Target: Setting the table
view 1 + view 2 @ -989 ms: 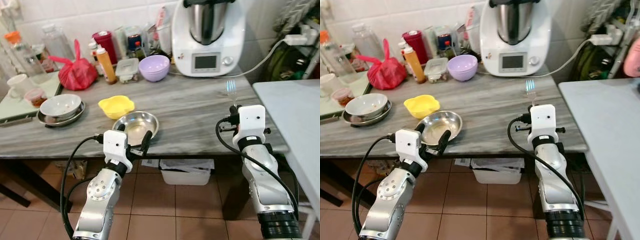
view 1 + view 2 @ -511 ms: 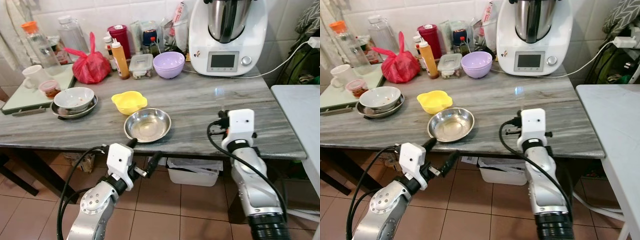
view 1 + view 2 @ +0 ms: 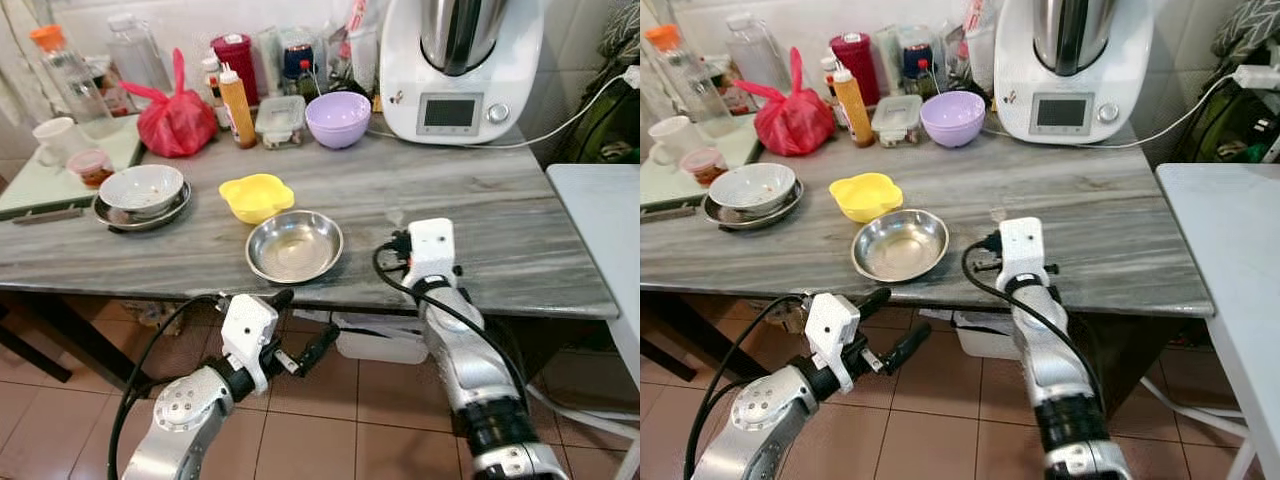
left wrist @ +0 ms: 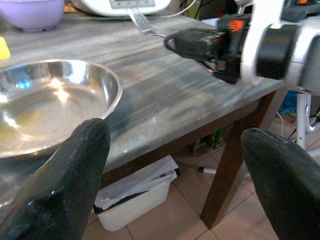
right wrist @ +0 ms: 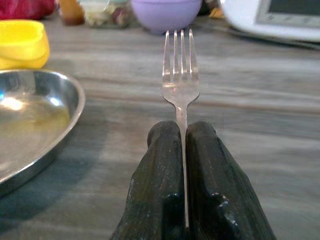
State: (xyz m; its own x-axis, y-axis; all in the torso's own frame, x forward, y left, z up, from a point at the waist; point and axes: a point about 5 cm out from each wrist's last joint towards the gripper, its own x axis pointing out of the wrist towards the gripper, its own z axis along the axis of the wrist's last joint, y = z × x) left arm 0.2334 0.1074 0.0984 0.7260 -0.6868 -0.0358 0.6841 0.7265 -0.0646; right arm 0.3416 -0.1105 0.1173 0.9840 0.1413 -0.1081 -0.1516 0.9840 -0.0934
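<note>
A steel bowl sits near the front edge of the grey wooden table, just in front of a yellow bowl. My right gripper is shut on the handle of a metal fork. It holds the fork low over the table, right of the steel bowl, with the tines pointing toward the back. The left wrist view shows that gripper and the fork from the side. My left gripper hangs open just off the table's front edge, a little above table height, in front of the steel bowl.
At the back stand a white food processor, a purple bowl, a red bag and several bottles and containers. A white bowl on a steel plate sits left. A white table stands right. A plastic bin lies underneath.
My left gripper has drawn back and down a little from the steel bowl's front rim to just off the table edge. My right gripper has carried the fork left and lower, closer to the bowl. The camera also shifted.
</note>
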